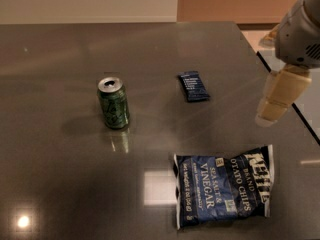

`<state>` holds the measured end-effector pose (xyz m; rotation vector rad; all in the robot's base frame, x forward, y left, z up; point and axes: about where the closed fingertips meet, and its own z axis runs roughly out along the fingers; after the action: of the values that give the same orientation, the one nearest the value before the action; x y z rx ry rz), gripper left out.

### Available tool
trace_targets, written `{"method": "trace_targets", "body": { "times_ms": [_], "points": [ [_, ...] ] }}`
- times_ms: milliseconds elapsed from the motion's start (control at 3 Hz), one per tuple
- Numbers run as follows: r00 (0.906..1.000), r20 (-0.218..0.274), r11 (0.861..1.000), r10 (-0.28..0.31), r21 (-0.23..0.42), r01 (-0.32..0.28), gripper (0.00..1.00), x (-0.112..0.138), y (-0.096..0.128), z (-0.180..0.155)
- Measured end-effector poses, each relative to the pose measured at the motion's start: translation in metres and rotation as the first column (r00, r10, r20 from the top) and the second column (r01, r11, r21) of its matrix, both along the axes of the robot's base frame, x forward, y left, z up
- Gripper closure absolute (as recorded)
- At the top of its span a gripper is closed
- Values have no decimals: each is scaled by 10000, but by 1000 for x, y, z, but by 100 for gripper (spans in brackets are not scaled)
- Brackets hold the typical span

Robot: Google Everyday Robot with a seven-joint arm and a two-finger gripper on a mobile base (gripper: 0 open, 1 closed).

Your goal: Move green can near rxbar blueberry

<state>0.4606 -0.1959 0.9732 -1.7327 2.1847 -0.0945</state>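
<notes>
The green can stands upright on the dark grey table, left of the middle. The rxbar blueberry lies flat, a dark blue wrapper, to the right of the can and a little farther back, about two can-widths away. My gripper hangs above the table's right side, with pale cream fingers pointing down and left. It is to the right of the bar, far from the can, and holds nothing that I can see.
A large blue Kettle chip bag lies flat at the front right, below the gripper. The table's right edge runs just behind the gripper. A bright light reflection sits beside the bag.
</notes>
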Motion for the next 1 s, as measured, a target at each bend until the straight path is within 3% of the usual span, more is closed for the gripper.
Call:
{"method": "trace_targets", "body": {
  "times_ms": [333, 667, 1000],
  "points": [
    [9992, 70, 9967, 392, 705, -396, 0, 29, 36, -13],
    [9965, 92, 9838, 827, 1590, -831, 0, 52, 78, -24],
    [9914, -22, 9557, 1306, 2663, -1253, 0, 64, 123, -31]
  ]
}}
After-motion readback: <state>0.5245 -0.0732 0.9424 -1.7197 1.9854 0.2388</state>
